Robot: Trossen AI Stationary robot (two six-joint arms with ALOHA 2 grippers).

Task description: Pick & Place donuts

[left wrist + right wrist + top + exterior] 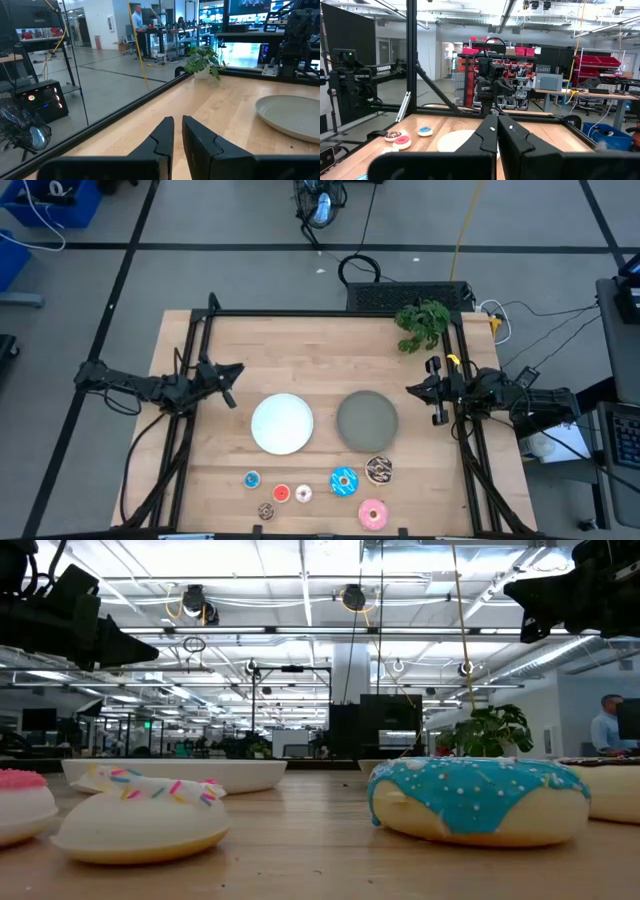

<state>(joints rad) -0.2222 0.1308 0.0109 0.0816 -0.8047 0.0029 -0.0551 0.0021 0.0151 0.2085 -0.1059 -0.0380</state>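
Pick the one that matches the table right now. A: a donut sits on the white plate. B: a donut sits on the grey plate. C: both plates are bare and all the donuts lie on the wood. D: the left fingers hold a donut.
C: from above, the white plate and the grey plate carry nothing, and the donuts lie on the table near its front edge.

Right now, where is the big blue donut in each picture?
High view: the blue-iced donut lies near the table's front edge, right of centre.
Low view: big and close, on the right.
Left wrist view: not in it.
Right wrist view: small, at the left, probably this one.
Shared landmark: the white plate, beside or behind it.
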